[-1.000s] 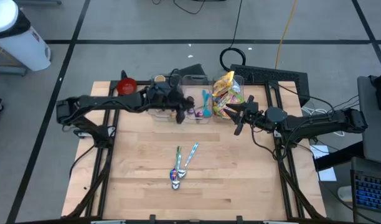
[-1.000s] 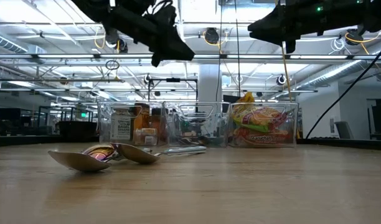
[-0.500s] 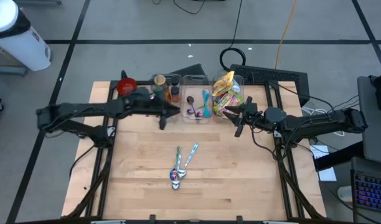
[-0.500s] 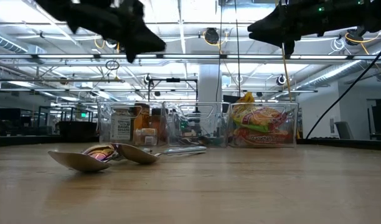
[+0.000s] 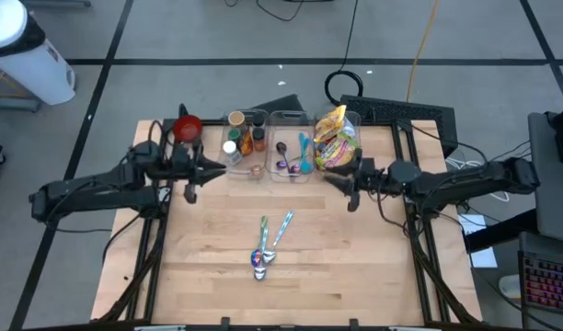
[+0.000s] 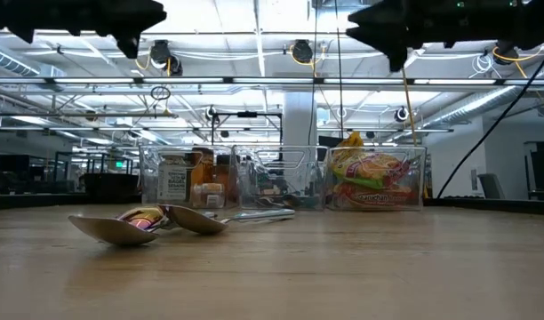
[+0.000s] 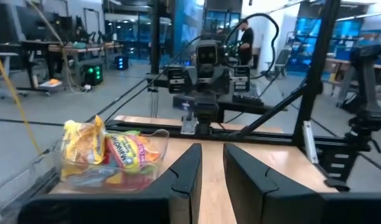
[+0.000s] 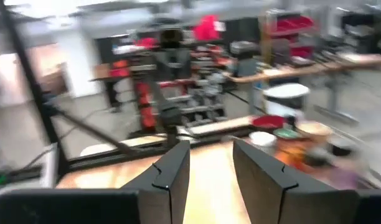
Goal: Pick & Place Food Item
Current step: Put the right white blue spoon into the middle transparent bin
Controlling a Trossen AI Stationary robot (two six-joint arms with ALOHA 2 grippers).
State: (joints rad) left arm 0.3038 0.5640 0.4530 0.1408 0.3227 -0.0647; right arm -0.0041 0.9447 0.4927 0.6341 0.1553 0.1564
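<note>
So we've got the left gripper [image 5: 189, 188] hanging over the table's left side, beside the jar bin [image 5: 242, 147], fingers [image 7: 186, 175] only a narrow gap apart with nothing between them. The right gripper [image 5: 347, 195] sits just in front of the snack bin [image 5: 352, 138], fingers [image 8: 172, 175] parted a bit wider, also empty. The snack packets [image 5: 331, 138] are all inside that bin at the back right. Two spoons [image 5: 268, 246] lie crossed mid-table, well apart from both grippers.
</note>
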